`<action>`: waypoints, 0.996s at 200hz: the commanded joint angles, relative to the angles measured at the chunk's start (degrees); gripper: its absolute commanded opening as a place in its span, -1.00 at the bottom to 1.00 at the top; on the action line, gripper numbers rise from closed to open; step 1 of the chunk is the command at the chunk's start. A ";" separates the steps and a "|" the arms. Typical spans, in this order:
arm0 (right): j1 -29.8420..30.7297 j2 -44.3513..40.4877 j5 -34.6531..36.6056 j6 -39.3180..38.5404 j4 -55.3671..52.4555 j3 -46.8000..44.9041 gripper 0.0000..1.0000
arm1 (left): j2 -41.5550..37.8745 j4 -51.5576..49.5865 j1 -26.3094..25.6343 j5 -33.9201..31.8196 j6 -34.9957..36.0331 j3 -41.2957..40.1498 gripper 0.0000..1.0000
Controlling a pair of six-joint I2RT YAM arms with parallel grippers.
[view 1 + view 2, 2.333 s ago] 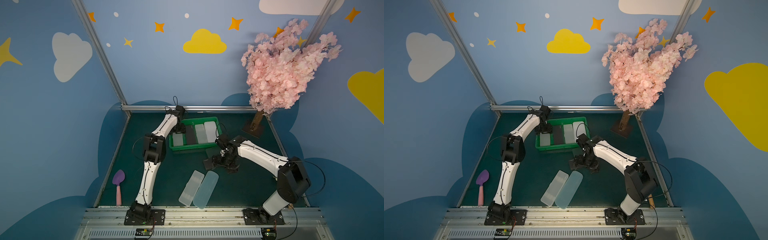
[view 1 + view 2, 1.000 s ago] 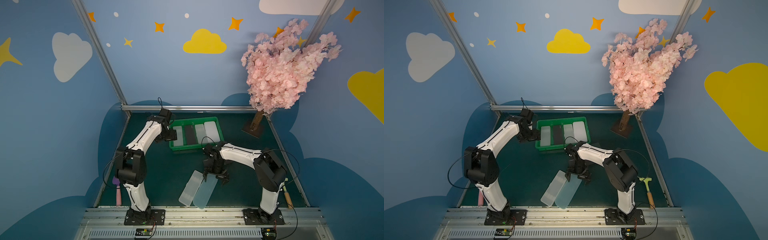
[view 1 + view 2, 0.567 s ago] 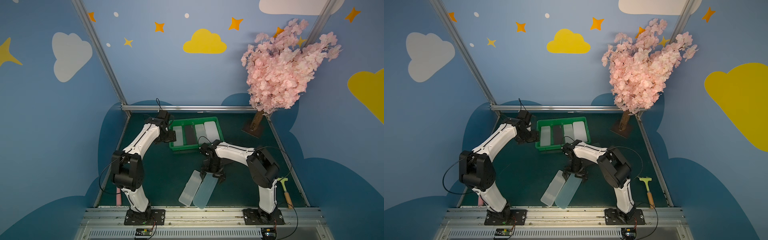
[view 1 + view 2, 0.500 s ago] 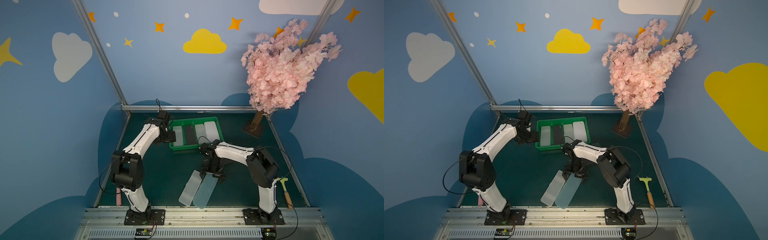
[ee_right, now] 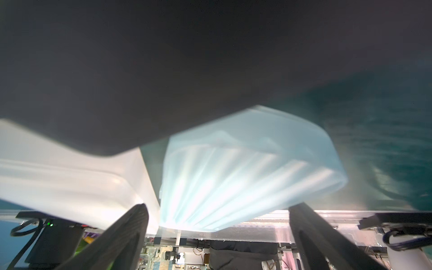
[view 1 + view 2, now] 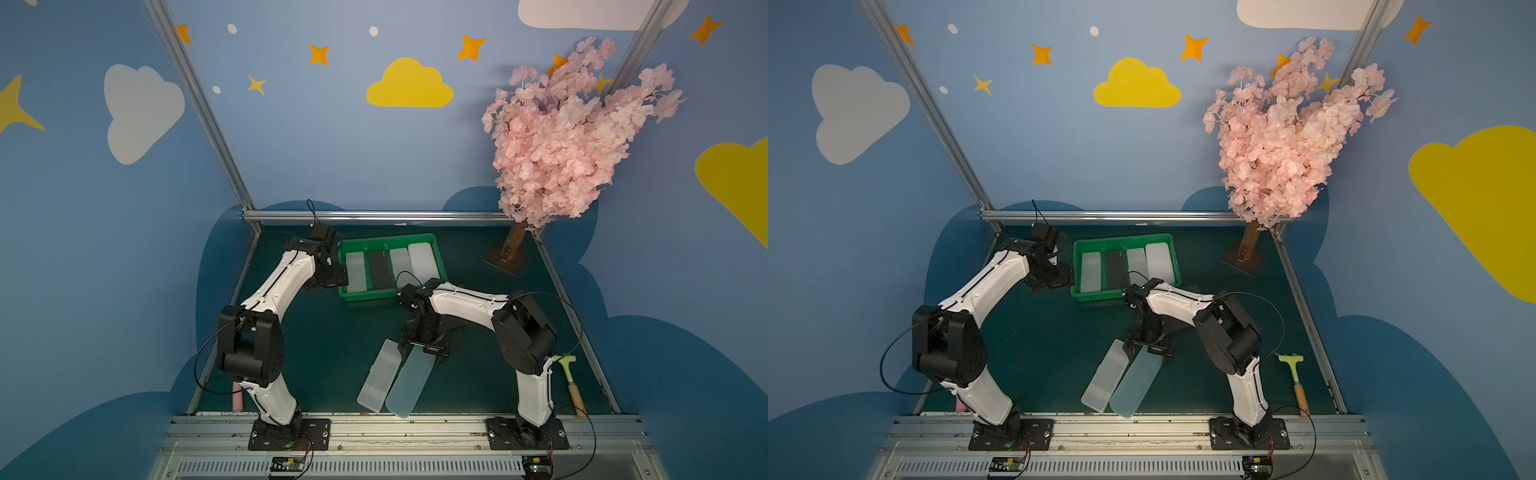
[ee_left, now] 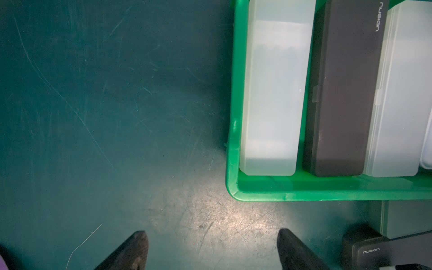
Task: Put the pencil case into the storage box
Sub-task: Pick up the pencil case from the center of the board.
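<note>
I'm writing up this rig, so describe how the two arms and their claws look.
The left arm and right arm have glossy white shells, bulky black joints and black base plates, with thin black cables looping alongside. The left claw and right claw each have two dark, tapered fingers.

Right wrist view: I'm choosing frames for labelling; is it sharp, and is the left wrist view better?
Right wrist view: smeared, the pale blue pencil case streaked with glare, a dark blur filling much of the frame. Left wrist view: sharp, a bright patch on the mat beside the storage box.
</note>
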 commanded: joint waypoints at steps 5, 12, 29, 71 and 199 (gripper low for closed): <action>-1.23 -0.22 -0.54 1.62 -0.13 -3.91 0.97 | -1.86 -0.02 0.27 0.22 1.35 -0.71 0.78; -1.16 -0.29 -0.54 1.65 -0.09 -4.18 0.97 | -1.89 -0.05 0.28 0.29 1.33 -0.81 0.78; -1.01 0.11 -0.62 1.63 -0.09 -3.92 0.96 | -1.92 -0.05 0.26 0.57 1.37 -1.12 0.78; -0.43 1.01 1.18 1.09 -2.10 -1.45 0.96 | -1.94 0.39 0.24 1.25 1.31 -1.95 0.78; 2.19 -10.66 15.36 -1.34 -5.19 0.84 0.97 | -13.13 -4.17 -25.92 3.38 -3.40 -17.95 0.74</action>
